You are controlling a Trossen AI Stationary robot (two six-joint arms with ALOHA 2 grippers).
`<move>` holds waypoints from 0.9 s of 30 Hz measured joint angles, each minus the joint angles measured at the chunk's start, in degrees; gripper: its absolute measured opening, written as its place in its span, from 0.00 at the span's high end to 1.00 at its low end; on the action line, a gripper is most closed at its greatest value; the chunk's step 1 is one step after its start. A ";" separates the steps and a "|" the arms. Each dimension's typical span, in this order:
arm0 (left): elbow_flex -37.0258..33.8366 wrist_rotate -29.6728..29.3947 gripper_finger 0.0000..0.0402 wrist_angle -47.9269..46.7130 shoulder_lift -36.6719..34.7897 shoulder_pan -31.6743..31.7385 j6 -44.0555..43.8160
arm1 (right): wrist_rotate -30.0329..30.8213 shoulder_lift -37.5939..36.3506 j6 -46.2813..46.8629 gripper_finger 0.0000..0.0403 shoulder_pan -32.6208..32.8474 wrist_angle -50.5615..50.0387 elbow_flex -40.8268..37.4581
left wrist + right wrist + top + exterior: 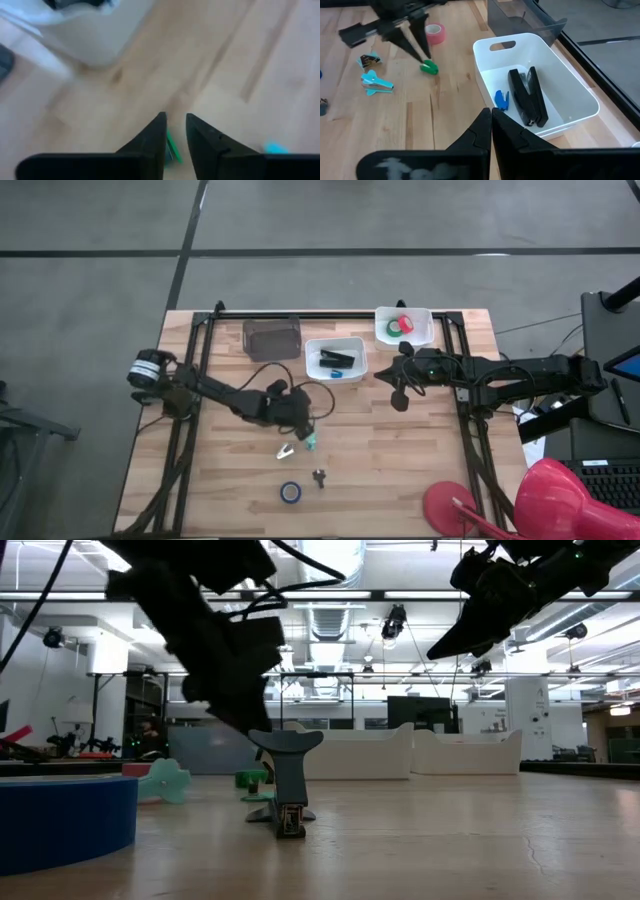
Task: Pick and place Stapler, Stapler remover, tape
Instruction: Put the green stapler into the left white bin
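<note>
My left gripper (pixel 304 428) (pixel 175 122) points down over the table's middle, fingers a narrow gap apart, just above a small green staple remover (pixel 429 67) (pixel 173 148) lying on the wood. The right wrist view shows a teal remover (pixel 376 83), a metallic one (pixel 369 60) and the pink tape (pixel 435 32) nearby. The blue tape (pixel 290 492) lies near the near edge. The black stapler (pixel 527 97) and a blue remover (pixel 501 100) lie in a white bin (pixel 357 370). Red and green tape (pixel 398 327) sit in a second white bin. My right gripper (pixel 400 401) (pixel 490 114) hovers shut beside the stapler bin.
A dark see-through bin (pixel 272 338) stands at the far edge, left of the stapler bin. A small dark piece (pixel 319 476) lies near the blue tape. A red lamp (pixel 565 500) and its round base (pixel 450 505) sit at the near right corner. Black frame rails run along both table sides.
</note>
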 joint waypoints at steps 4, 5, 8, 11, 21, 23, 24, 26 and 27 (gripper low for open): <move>0.61 1.39 0.92 0.96 0.00 3.35 1.09 | -0.01 -0.01 0.04 0.98 0.00 -0.01 0.00; 0.82 2.70 0.94 0.96 -0.02 4.05 0.59 | -0.02 -0.01 0.02 0.98 0.00 0.00 0.00; 1.00 7.99 0.98 1.01 -0.04 4.90 0.39 | -0.02 -0.01 0.00 0.98 0.00 -0.01 -0.01; 1.00 10.04 0.96 0.39 -0.04 4.89 -3.27 | -0.03 -0.01 -0.24 0.98 0.00 -0.06 -0.27; 0.86 10.75 0.58 -1.73 0.66 2.83 -8.57 | -0.07 -0.01 0.00 0.98 0.00 -0.03 -0.44; 0.82 9.83 0.52 -2.22 0.70 2.56 -8.33 | -0.08 0.00 0.04 0.98 0.00 0.00 -0.44; 0.70 9.32 0.49 -2.36 0.70 2.50 -8.33 | -0.13 0.00 0.04 0.98 0.00 0.00 -0.44; 0.27 7.57 0.46 -2.45 0.70 2.48 -8.16 | -0.13 -0.01 0.05 0.98 0.00 0.01 -0.44; -0.05 6.82 0.45 -2.59 0.70 2.48 -7.82 | -0.13 0.00 0.13 0.98 0.00 0.10 -0.44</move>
